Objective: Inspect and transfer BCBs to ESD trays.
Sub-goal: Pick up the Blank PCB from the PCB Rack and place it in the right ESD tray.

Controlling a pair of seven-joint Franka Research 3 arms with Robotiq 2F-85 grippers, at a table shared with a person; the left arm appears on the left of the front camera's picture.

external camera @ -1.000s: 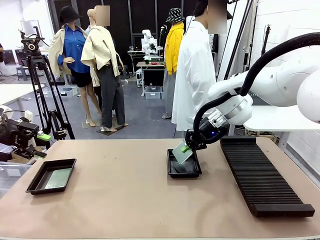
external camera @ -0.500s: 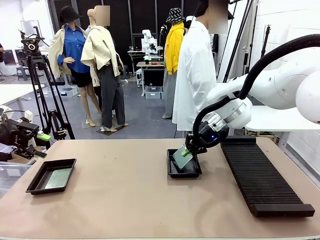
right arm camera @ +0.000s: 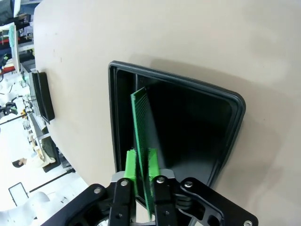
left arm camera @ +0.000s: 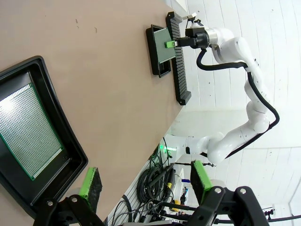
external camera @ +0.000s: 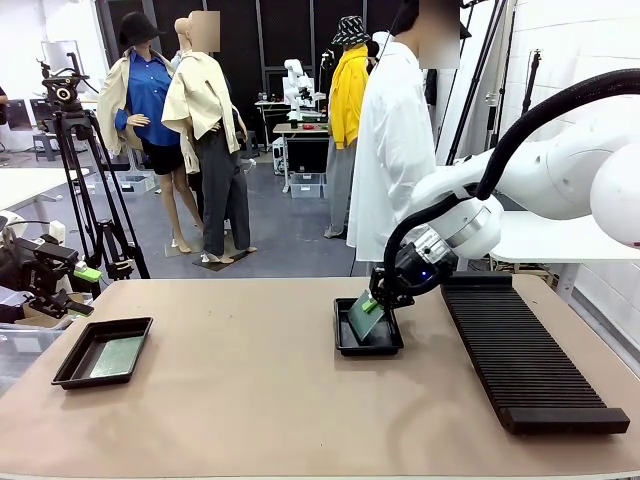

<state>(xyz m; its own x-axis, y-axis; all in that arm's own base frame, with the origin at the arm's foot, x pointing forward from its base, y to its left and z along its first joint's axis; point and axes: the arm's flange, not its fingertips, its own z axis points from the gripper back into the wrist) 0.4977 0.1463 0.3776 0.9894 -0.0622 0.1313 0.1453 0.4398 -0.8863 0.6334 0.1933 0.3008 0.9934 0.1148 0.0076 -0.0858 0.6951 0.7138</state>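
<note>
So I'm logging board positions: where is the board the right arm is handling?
In the front view the BCB hangs tilted in the right gripper, over the ESD tray right of centre, beside the ribbed rack.

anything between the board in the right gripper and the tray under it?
Nothing visible. The right gripper pinches the green board edge-on between its fingers, tilted over the black tray. The tray floor beneath looks bare, with no other board or object in it. In the front view the board's lower edge is already inside the rim.

One tray point(external camera: 368, 343) sits mid-table, left of the rack point(external camera: 520, 350); another tray point(external camera: 70, 372) (board point(external camera: 115, 356) inside) far left.
</note>
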